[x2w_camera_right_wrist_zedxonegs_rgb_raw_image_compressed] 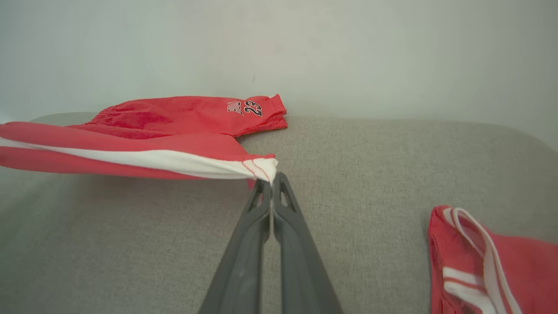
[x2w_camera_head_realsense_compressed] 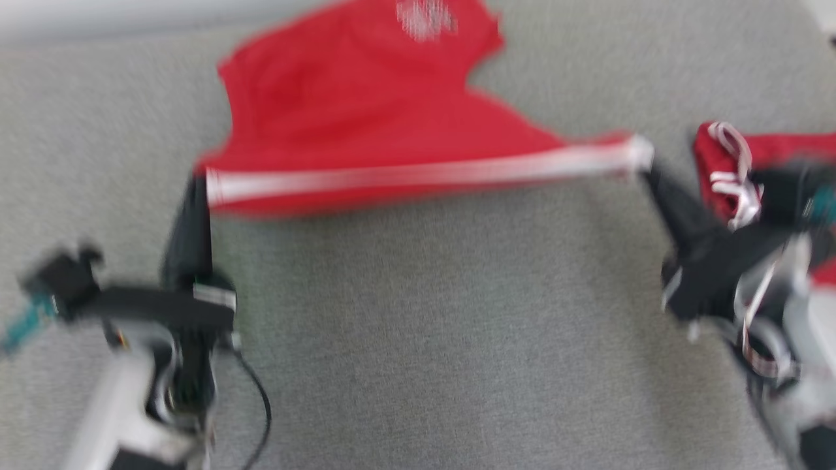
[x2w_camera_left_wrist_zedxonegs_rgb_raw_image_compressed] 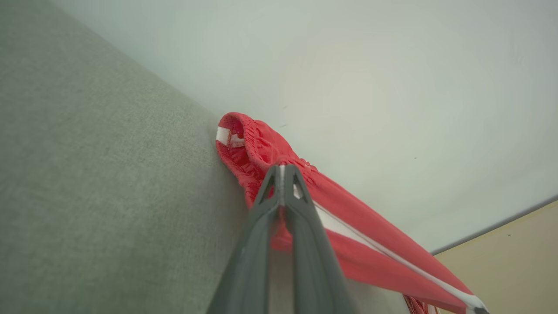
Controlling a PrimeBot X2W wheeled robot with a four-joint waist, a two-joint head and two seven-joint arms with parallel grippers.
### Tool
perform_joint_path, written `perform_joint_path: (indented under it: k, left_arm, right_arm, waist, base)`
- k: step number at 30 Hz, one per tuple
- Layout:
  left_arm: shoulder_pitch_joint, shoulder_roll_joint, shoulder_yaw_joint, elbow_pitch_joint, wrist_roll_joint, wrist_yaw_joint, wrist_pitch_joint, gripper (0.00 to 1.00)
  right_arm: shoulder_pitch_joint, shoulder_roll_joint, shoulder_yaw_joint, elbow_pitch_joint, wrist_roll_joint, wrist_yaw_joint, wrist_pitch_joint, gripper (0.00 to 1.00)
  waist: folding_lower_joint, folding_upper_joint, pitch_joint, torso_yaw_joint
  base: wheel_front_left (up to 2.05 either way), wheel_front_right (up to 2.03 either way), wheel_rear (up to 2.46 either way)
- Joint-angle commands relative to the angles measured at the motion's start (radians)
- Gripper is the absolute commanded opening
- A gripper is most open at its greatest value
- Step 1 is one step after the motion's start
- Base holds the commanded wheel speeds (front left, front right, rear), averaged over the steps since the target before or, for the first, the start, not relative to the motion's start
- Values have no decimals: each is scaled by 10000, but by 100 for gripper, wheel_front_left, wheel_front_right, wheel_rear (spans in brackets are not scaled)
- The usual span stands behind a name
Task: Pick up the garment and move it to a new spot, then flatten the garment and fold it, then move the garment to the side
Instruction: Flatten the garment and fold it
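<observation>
- The left hand (x2w_camera_head_realsense_compressed: 197, 186) is pinched fully closed on one end of the garment's (x2w_camera_head_realsense_compressed: 366, 111) striped edge, near the gathered waistband.
- The right hand (x2w_camera_head_realsense_compressed: 645, 164) is clamped just as tight on the other end of that edge, at the hem corner.
- Between the two hands the white stripe (x2w_camera_head_realsense_compressed: 418, 175) is drawn out taut and lifted off the grey padded surface (x2w_camera_head_realsense_compressed: 424, 339).
- The rest of the garment, a pair of red shorts, trails away from the hands. Its far leg with the printed number lies on the surface near the wall (x2w_camera_right_wrist_zedxonegs_rgb_raw_image_compressed: 348, 52).
- Judged from this, the pick-up is done and the move or spreading is under way. Flattening, folding and setting aside are left.
- A second red garment (x2w_camera_head_realsense_compressed: 731, 163) lies folded just beside the right hand.
</observation>
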Motion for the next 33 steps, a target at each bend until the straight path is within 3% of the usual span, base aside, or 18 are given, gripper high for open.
perform_joint_path:
  k: [1, 12, 22, 27, 33]
  left_arm:
    - [308, 35, 123, 36, -238, 33, -76, 0]
    - [4260, 334, -552, -398, -82, 257, 11, 0]
    - [6309, 743, -1453, -1510, -89, 1222, 1527, 0]
    - [6663, 814, -1448, -2295, -157, 1515, 1657, 0]
    - [6258, 503, -1099, -2850, -532, 1579, 1450, 0]
  right_arm:
    - [281, -23, -120, -55, 23, -37, 79, 0]
    - [4870, 772, -1964, -2330, -367, -41, 3366, 0]
    - [7469, 1554, -2975, -4177, -1219, -38, 6580, 0]
    - [7563, 1809, -3131, -4822, -1428, -34, 6672, 0]
    - [6343, 1410, -2659, -4445, -1703, -34, 5786, 0]
  waist:
    - [3, 2, -1141, 71]
    - [3, 2, -2544, 62]
    - [3, 2, -3049, 226]
    - [3, 2, -3115, 289]
    - [3, 2, -3047, 307]
  base:
    - [0, 0, 0]
    - [0, 0, 0]
    - [0, 0, 0]
    - [0, 0, 0]
    - [0, 0, 0]
